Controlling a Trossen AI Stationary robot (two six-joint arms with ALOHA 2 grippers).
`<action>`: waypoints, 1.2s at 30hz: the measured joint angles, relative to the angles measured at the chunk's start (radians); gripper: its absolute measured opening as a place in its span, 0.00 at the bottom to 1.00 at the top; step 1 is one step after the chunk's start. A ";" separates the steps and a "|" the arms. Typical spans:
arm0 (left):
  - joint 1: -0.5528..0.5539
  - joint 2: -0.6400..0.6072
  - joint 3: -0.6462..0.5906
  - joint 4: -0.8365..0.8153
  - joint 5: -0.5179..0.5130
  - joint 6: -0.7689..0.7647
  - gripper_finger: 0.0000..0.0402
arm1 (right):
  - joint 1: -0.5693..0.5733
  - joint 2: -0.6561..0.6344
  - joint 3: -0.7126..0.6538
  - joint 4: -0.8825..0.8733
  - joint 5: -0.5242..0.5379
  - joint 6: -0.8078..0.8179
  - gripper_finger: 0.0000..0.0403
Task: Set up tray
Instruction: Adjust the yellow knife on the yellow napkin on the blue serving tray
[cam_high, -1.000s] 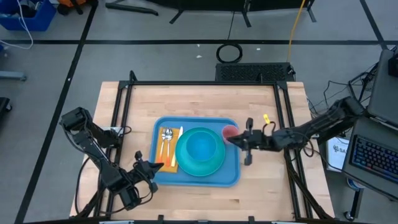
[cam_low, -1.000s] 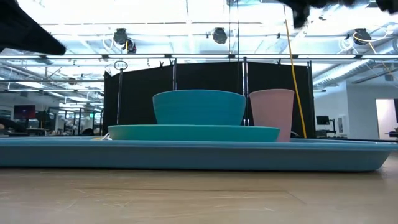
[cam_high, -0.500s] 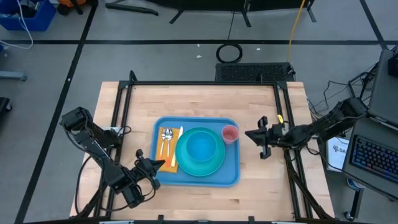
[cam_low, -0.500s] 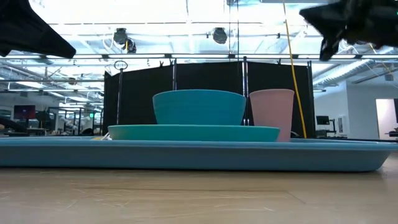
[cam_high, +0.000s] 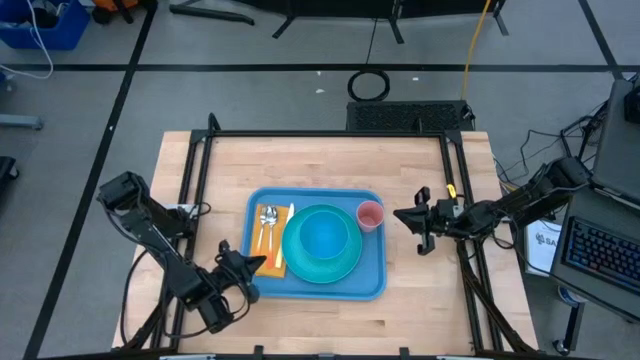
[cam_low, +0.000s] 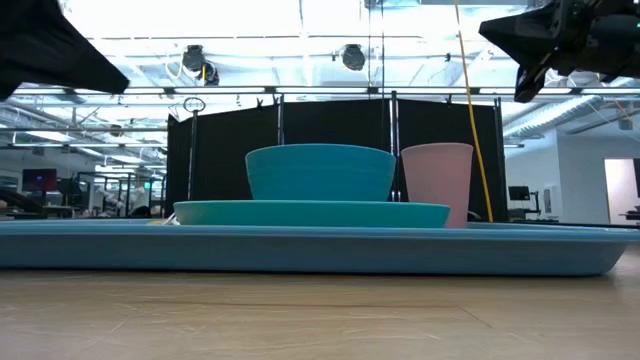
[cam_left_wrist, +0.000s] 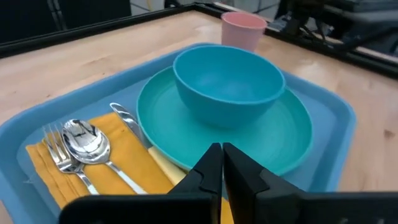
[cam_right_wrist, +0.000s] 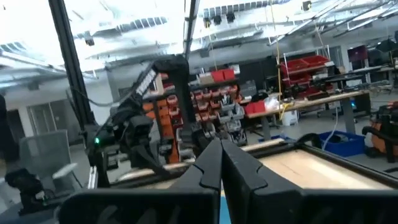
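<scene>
With both claws pinched shut and empty, left claw (cam_high: 243, 268) hovering at tray (cam_high: 375, 285) corner, risking nudging napkin (cam_left_wrist: 134, 168), right claw (cam_high: 415, 222) idling.

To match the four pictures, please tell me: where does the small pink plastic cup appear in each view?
High view: pink cup in the tray's far right corner.
Low view: right of centre.
Left wrist view: top, beyond the bowl.
Right wrist view: not in it.
Shared landmark: round blue bowl, beside the cup.

Grey floor (cam_high: 250, 90), black tape lines (cam_high: 300, 67)
</scene>
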 joint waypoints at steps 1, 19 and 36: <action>0.008 0.000 0.000 0.000 -0.002 -0.006 0.02 | 0.000 0.000 0.000 -0.007 0.000 0.000 0.00; 0.104 -0.006 0.000 0.153 0.037 -0.072 0.15 | 0.000 0.000 -0.002 -0.011 0.000 0.000 0.00; 0.151 -0.051 0.000 0.227 0.183 -0.102 0.10 | 0.000 0.000 -0.003 -0.012 0.000 0.000 0.00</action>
